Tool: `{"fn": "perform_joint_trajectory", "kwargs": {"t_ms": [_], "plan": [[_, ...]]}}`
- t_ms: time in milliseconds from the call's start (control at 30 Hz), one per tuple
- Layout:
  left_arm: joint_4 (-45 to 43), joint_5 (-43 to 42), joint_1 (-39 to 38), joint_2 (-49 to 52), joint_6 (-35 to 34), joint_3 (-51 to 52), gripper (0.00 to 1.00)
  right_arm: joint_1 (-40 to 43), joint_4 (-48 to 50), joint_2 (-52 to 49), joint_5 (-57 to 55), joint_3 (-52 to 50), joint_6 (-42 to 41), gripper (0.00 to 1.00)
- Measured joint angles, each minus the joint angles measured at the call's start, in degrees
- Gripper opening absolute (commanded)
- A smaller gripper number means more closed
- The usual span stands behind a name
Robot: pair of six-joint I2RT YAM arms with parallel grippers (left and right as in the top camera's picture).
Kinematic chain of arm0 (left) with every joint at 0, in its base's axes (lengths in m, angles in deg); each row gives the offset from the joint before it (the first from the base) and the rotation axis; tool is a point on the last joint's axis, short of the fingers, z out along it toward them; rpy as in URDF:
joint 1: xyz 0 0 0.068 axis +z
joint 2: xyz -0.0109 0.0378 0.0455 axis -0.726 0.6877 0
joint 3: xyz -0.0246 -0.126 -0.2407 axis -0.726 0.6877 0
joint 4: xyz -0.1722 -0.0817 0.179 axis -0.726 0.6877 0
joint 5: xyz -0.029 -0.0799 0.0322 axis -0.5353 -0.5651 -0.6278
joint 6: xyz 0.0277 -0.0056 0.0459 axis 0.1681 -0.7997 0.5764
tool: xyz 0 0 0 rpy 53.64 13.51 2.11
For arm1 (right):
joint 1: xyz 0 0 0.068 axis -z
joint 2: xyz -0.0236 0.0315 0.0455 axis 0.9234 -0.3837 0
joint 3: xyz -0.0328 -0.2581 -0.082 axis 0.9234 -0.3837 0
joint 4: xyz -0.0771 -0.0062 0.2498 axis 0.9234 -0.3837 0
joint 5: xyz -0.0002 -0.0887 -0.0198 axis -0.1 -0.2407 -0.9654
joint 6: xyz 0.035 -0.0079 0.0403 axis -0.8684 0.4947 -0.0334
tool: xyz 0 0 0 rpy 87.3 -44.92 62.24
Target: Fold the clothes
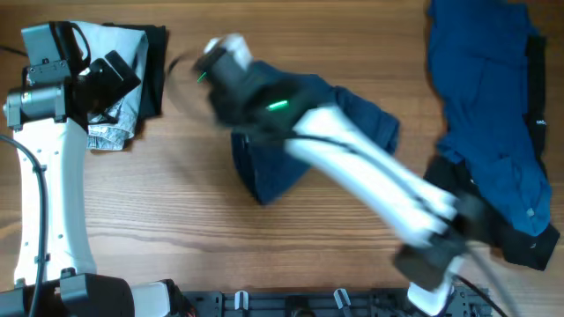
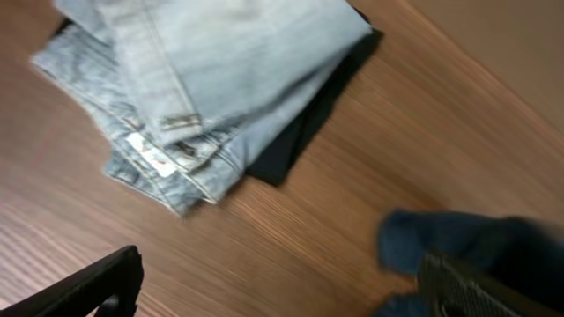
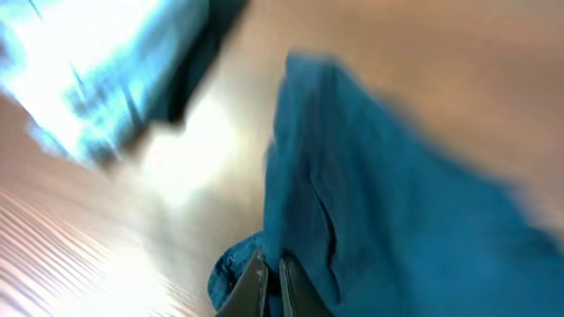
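Judging from how the cloth lies, the job is roughly a third done. A folded pale light-wash denim piece sits on a flat black fabric piece at the left end of the wooden tabletop, and that stack looks finished. The dark navy trouser-like garment lies mid-tabletop, partly doubled over, and seems to be the piece in hand. A crumpled medium-blue cloth heap, with rumpled black cloth at its edge, waits unfolded at the right end, well apart from the rest.

The right end effector is pressed closed. A bunched edge of the navy garment appears pinched at its tips, though blur makes that a judgement. The left end effector is spread wide with nothing in it, hovering near the denim stack.

Only the overhead view shows all three groups, but there the right arm is smeared across the navy piece and hides its grip. The right wrist view supplies that: closed tips against the cloth. The left wrist view shows the denim's hems and label neatly layered, which the left arm partly blocks from above.
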Motion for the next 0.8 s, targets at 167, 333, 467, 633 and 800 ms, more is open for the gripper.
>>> {"fn": "perform_joint_trajectory", "kwargs": {"t_ms": [167,333,467,633,800], "plan": [[-0.26,-4.35,-1.92,0.0,0.79,0.0,1.0,9.66,-4.92,13.77,2.62,4.72,1.2,0.04],[-1.4,-7.85,-6.21,0.0,3.23,0.0,1.0,19.21,-11.02,18.43,8.22,5.29,3.89,0.04],[-4.59,-11.76,-13.16,0.39,9.6,0.0,1.0,22.95,-14.12,16.17,13.94,4.92,7.19,0.04],[-7.23,-14.51,-21.11,3.89,18.36,0.0,1.0,23.41,-16.33,14.4,17.92,4.11,11.1,0.04],[-9.07,-16.59,-25.11,10.38,25.92,0.0,1.0,23.41,-18.43,14.45,20.11,4.11,15.28,0.04]]}}
